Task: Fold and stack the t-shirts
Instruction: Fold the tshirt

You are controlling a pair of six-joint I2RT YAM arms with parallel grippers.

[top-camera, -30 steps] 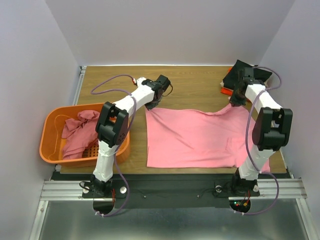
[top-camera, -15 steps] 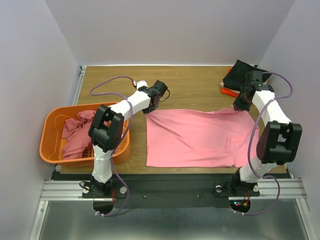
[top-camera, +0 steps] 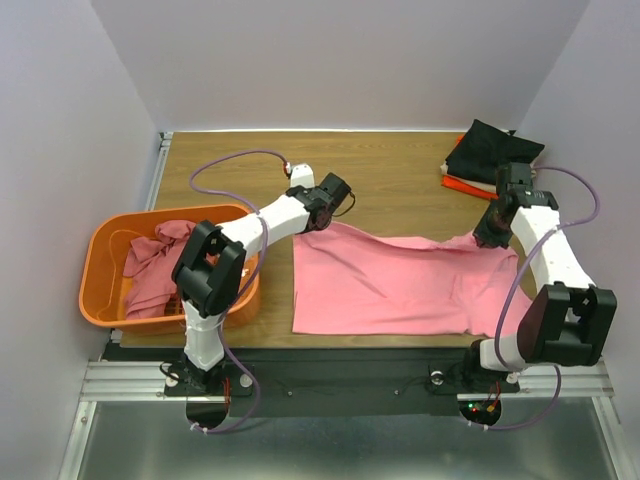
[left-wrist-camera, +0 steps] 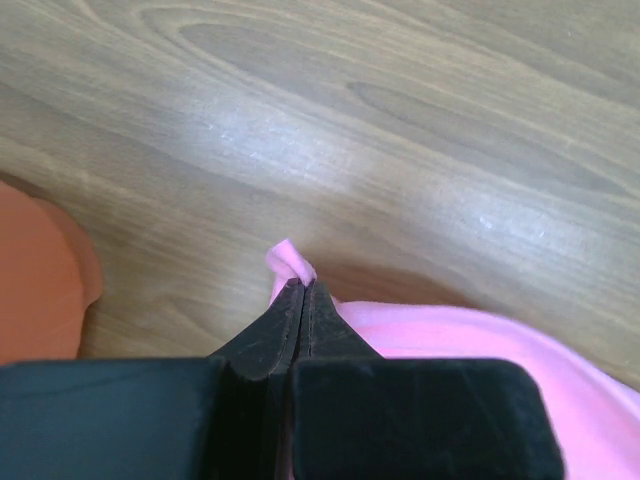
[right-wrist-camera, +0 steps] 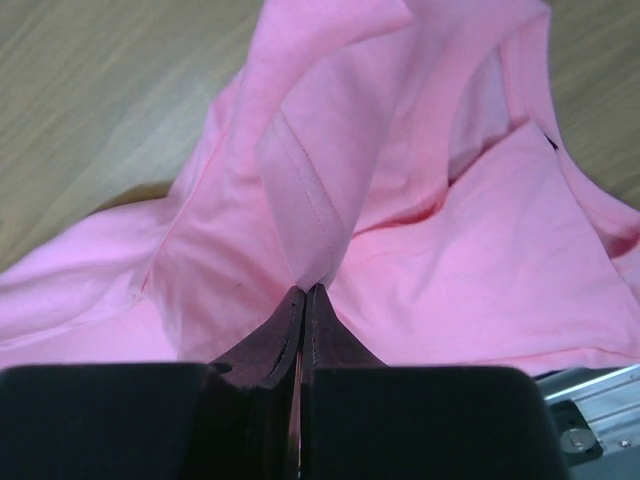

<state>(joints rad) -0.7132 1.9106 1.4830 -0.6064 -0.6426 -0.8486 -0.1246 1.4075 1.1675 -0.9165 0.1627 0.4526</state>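
The light pink t-shirt (top-camera: 400,285) is pinched at both far corners: the left gripper (left-wrist-camera: 302,292) clenches its far-left tip, the right gripper (right-wrist-camera: 304,292) a hemmed fold at far right. Held so, its far edge stands raised off the table (top-camera: 400,170), likely for folding toward the flat near edge.

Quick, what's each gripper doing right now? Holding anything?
Left gripper: shut on the far left corner of the pink shirt.
Right gripper: shut on the pink shirt's far right edge.
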